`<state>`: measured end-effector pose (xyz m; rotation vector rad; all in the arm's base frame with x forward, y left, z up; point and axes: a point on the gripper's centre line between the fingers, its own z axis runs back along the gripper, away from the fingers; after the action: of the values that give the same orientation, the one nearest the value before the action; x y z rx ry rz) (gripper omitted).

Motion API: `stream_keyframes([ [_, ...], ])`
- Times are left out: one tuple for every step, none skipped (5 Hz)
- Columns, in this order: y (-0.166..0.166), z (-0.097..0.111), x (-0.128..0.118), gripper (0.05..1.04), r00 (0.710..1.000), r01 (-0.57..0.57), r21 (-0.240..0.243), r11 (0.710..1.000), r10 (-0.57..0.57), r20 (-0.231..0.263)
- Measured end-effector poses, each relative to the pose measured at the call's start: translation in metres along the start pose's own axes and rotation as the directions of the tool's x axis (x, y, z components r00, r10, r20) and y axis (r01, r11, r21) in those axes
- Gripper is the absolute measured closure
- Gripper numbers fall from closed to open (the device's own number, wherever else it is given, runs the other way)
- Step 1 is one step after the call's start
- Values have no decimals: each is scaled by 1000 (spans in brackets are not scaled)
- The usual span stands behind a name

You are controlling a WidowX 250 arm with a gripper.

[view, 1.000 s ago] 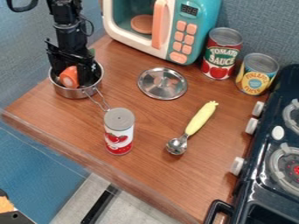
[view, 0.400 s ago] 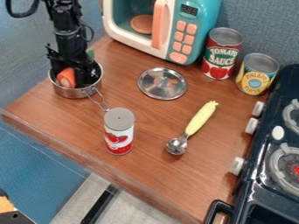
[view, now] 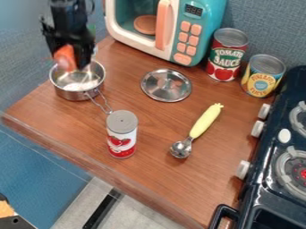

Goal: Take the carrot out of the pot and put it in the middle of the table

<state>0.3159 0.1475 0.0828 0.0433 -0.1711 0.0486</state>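
Carrot (view: 64, 58) above the pot, table crossing to come

I have the gripper (view: 73, 54) closed on the carrot, the pair of them over the pot (view: 78, 95) in the camera view. Both are blurred, so I can't tell how deep the grip is.

That grip is my main worry. The thick orange end pokes out on one side, and if the hold is shallow or off-centre, a quick swing could twist the carrot loose. The pot's rim sits just beneath it; crossing too low, I could clip it and knock the carrot free or drag the pot along. Its wire handle (view: 104, 104) reaches towards the white-and-red can (view: 122, 136), which a low carrot could tip. Let go too high, and the carrot may roll once it lands.

The wooden table (view: 173, 181) holds a round metal lid (view: 151, 89) and a scoop with a yellow handle (view: 205, 121) around its middle, so I'd want to set down between lid, can and scoop. A teal toy microwave (view: 207, 13) stands at the back, with a red can (view: 226, 58) and a yellow can (view: 263, 79) beside it. The dark toy stove (view: 263, 179) borders one side, with blue textured wall (view: 272, 27) behind.
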Motion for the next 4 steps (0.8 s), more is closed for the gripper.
stream_keyframes([
  [-50, 17, 13, 336, 988, 154, -61, 986, -152, 41],
  [-103, -3, 24, 336, 936, 352, -77, 933, -351, 23],
  [-133, -30, 28, 336, 885, 463, -79, 883, -465, -7],
  [-136, -62, 27, 336, 859, 505, -94, 858, -510, -46],
])
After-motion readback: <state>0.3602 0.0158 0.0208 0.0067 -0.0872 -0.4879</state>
